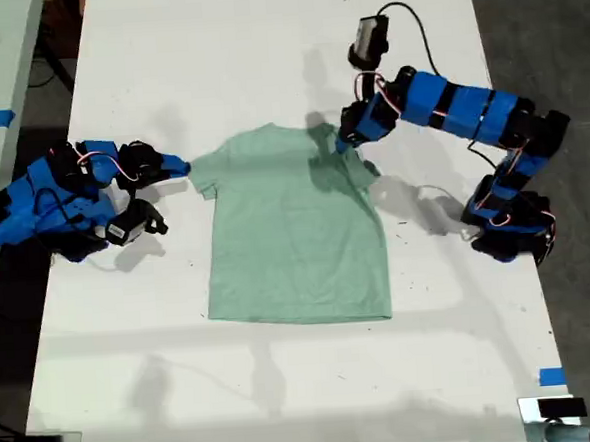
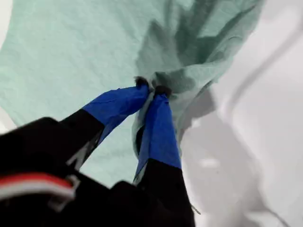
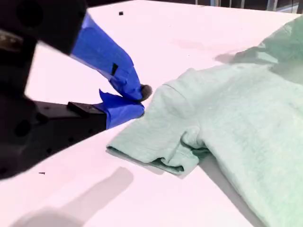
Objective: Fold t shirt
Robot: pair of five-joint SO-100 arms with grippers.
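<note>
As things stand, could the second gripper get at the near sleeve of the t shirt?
Probably yes: my second gripper sits shut just beside the t shirt sleeve, with only bare table between them.

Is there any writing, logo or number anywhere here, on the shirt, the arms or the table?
None that can be read.
The t shirt is plain, with no print or visible tag.
My first gripper and my second gripper show only blue tape on the fingers, no labels.
The blue tape pieces on the table are blank.
</note>
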